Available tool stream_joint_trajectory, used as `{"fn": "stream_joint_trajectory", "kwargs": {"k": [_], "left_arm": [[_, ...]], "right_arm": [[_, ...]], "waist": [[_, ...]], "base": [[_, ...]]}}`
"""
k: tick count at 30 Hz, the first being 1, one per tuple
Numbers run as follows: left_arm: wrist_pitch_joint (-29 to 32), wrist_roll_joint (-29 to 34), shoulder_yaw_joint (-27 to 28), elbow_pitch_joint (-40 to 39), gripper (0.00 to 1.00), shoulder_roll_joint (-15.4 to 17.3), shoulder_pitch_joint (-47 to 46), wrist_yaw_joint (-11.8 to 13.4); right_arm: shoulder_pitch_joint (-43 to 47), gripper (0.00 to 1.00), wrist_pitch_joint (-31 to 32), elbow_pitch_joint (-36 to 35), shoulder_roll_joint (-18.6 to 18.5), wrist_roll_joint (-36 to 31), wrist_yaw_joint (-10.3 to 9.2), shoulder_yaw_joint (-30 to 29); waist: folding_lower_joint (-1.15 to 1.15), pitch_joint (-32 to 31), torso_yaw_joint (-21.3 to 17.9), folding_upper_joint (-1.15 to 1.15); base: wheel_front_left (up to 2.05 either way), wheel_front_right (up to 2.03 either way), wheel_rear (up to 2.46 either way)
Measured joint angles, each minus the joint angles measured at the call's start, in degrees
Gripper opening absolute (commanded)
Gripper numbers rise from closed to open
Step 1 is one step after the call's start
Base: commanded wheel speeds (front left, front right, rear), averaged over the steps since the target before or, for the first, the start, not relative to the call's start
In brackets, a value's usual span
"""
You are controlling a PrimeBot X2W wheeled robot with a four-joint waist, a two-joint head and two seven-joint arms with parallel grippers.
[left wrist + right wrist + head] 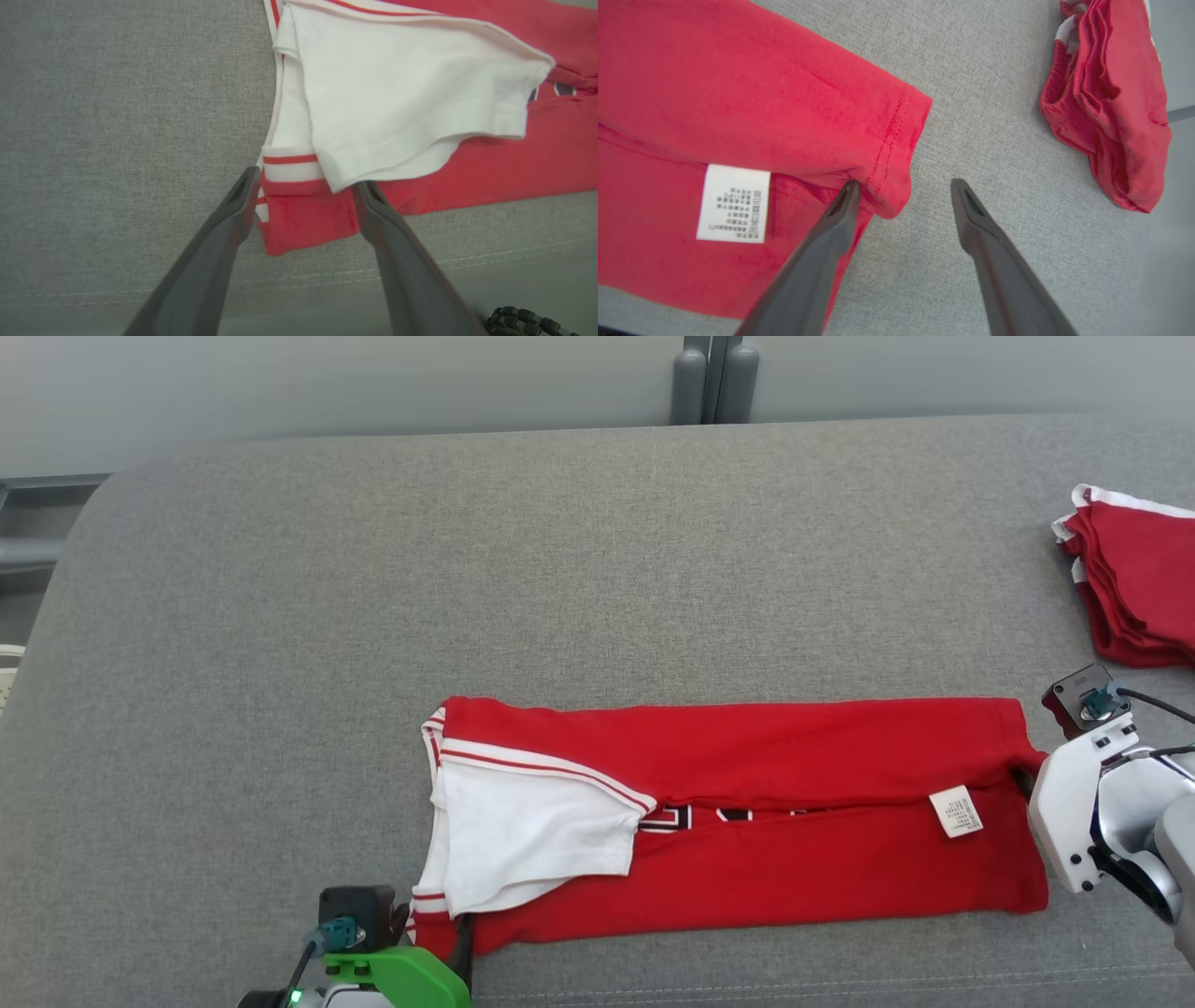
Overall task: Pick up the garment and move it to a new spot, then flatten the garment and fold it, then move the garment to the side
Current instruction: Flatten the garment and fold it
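Observation:
A red garment [747, 821] lies folded into a long band on the grey padded surface [560, 569], with a white sleeve [532, 831] at its left end and a white label [956, 811] near its right end. At the garment's near left corner my left gripper [437, 933] stands open. In the left wrist view its fingers [233, 219] flank the red corner [303, 219] below the striped cuff, and the left gripper [306, 182] holds nothing. My right gripper [1027, 784] is open at the right hem. One fingertip [850, 191] touches the hem corner [892, 154] and the other is over bare fabric surface.
A second bunched red garment [1134, 579] lies at the far right edge, and in the right wrist view this red bundle [1111, 107] is apart from the hem. Grey posts [714, 378] stand behind the surface. Its stitched front edge [93, 294] runs just below the left gripper.

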Motion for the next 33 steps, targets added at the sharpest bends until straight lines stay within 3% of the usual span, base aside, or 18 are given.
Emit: {"fn": "stream_joint_trajectory", "kwargs": {"k": [6,13,23,26,27,33], "left_arm": [[-1.05,-0.13,0.48,0.57,1.0,0.11,1.82,1.36],[-8.29,-0.22,2.94,-0.69,1.0,1.35,3.3,0.76],[-23.19,-2.65,8.34,0.7,1.0,1.4,3.88,-2.13],[-26.22,-2.61,9.95,0.94,1.0,0.76,3.71,-3.15],[-26.92,-2.55,11.02,1.36,1.0,0.23,3.63,-3.88],[-27.54,-1.07,16.36,0.48,1.0,-3.12,3.61,-6.83]], "right_arm": [[1.89,1.0,-1.63,-0.58,0.91,-0.7,0.0,-3.0],[6.54,1.0,-5.81,-3.28,3.99,-1.26,0.0,-11.65],[15.97,1.0,-16.22,-13.19,17.9,-4.63,0.0,-26.39],[17.56,1.0,-19.96,-15.13,23.1,-4.64,-0.03,-29.51],[18.73,1.0,-22.65,-15.86,26.37,-3.93,-0.03,-30.97],[21.01,1.0,-29.66,-17.03,30.23,0.49,-0.04,-29.97]], "waist": [[0.0,-1.91,-0.08,0.0],[0.0,-4.45,0.41,0.0],[0.0,-8.84,1.26,0.0],[0.0,-9.83,1.41,0.0],[0.0,-10.44,1.57,0.0],[0.0,-11.89,2.27,0.0]], "base": [[0.0,0.0,0.0],[0.0,0.0,0.0],[0.0,0.0,0.0],[0.0,0.0,0.0],[0.0,0.0,0.0],[0.0,0.0,0.0]]}}
